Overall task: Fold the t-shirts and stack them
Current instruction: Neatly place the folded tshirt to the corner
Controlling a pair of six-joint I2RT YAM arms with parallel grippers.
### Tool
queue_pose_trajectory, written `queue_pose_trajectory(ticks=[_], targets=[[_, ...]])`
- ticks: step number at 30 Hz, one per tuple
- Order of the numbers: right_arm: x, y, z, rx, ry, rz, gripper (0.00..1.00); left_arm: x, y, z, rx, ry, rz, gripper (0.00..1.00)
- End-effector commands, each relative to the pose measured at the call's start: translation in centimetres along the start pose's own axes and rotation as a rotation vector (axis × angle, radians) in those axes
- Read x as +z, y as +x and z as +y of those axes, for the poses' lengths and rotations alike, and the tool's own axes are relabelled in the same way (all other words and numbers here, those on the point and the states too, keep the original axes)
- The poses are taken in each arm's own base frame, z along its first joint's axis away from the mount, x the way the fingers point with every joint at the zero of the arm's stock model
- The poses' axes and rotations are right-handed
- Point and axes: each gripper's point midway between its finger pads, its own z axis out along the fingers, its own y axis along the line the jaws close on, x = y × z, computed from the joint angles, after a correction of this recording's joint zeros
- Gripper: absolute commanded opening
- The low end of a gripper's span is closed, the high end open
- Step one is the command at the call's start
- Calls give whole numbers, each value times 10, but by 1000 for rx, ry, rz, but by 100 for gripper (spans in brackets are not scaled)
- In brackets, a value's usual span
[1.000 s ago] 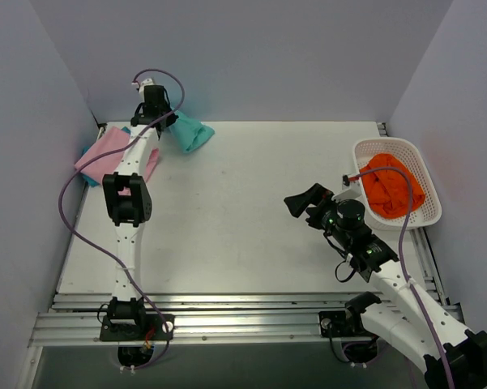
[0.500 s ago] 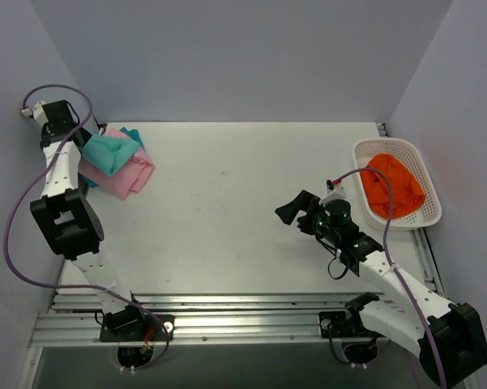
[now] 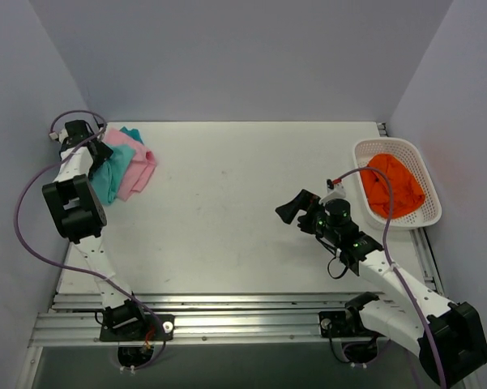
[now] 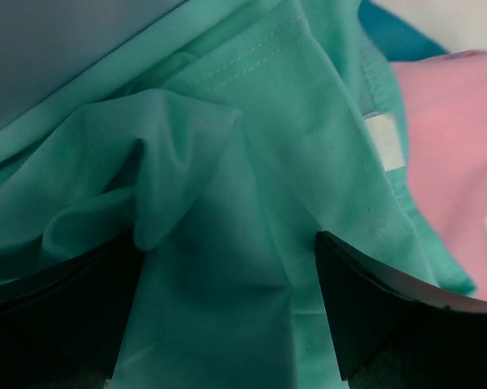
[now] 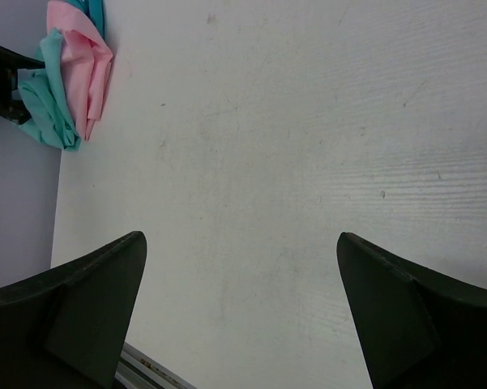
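- My left pincer [image 4: 227, 243]: fingers spread wide, gripping nothing. The mint-teal t-shirt [image 4: 251, 121] lies bunched just beneath and between them.
- The mint-teal t-shirt sits crumpled at the bench's [image 3: 227, 203] far-left corner, touching the pink t-shirt [image 3: 136, 166].
- My right pincer [image 5: 241, 239]: fully spread, empty, above bare bench, right of centre.
- White basket [image 3: 386, 141] at the right edge, with orange cloth [image 3: 393, 190] inside.
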Motion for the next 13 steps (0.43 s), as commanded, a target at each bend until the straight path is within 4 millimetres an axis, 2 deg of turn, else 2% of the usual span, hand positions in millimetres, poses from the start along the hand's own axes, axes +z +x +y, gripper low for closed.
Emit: queue_pose_trajectory(ticks=[1,2,3,5,8,13], targets=[[4,-9,3,-14,-11,-36,100,-10,-5,-3,-24,39,0,94],[5,-9,3,-13,-12,-35,100,-13,-7,-5,-21,53,-8,94],[5,-9,3,-13,-9,-33,100,-26,-19,-14,-23,92,-51,94],[4,-10,3,-14,-12,-37,100,-46,-27,-19,-8,130,-106,94],[2,-12,2,-17,-5,-50,100,-67,-31,-18,6,156,-152,94],[4,-10,0,-20,3,-43,100,-88,-41,-17,22,132,-208,94]])
